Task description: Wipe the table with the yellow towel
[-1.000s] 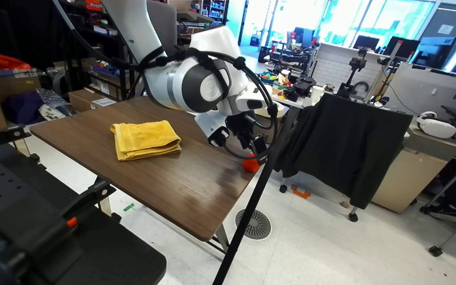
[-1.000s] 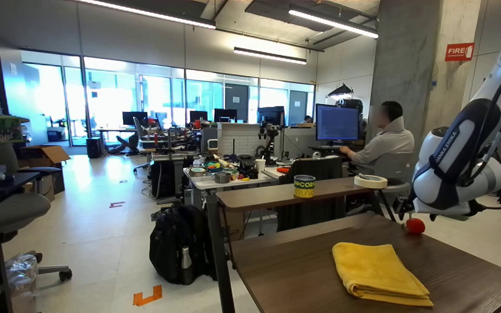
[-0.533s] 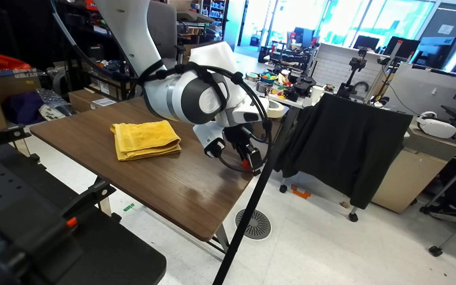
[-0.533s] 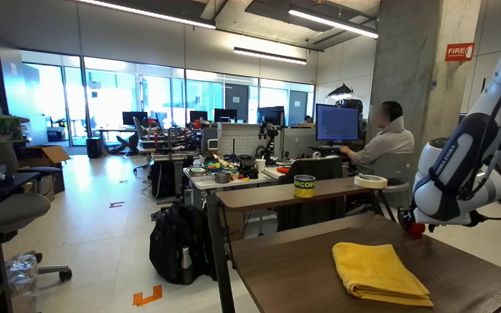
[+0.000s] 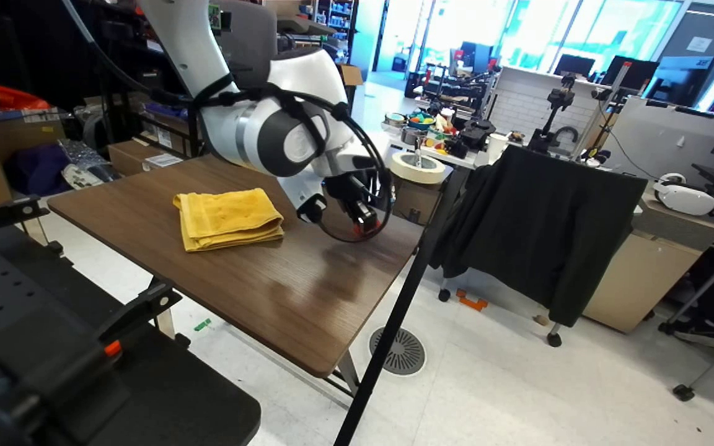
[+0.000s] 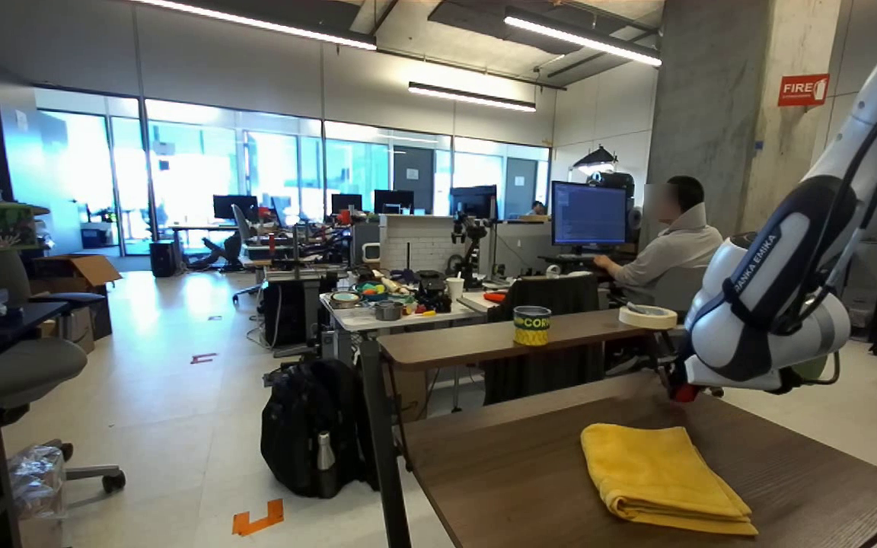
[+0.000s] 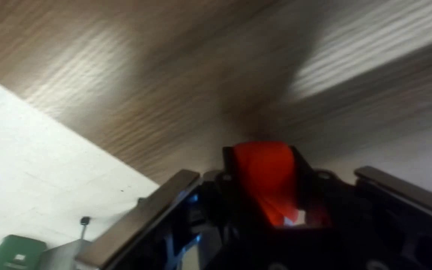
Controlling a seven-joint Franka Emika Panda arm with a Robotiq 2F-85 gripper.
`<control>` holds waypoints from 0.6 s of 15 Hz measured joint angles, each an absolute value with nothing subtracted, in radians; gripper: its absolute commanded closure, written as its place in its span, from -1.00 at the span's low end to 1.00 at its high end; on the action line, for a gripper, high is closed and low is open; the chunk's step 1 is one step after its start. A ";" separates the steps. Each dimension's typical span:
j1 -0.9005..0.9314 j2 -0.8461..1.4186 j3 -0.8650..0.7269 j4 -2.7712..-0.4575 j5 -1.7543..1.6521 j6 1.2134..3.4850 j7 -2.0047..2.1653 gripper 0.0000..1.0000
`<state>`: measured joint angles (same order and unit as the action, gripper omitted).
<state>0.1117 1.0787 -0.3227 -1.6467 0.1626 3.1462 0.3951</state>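
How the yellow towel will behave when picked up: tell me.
The yellow towel will probably sag, as its soft folds bulge loosely at the edge. It may unfold if pinched by one layer, since several are stacked. Lying flat on the table, it seems unlikely to roll.

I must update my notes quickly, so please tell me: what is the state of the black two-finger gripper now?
Black two-finger gripper: closed, holding a small rounded red object; its material cannot be told.
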 measured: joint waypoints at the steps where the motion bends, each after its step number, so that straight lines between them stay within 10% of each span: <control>1: 0.120 1.054 -0.280 -1.670 0.162 3.186 0.374 0.86; 9: 0.246 0.951 0.037 -1.855 0.144 3.479 0.215 0.85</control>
<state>0.2459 0.9507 0.0372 -1.8553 0.1438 3.4792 0.2151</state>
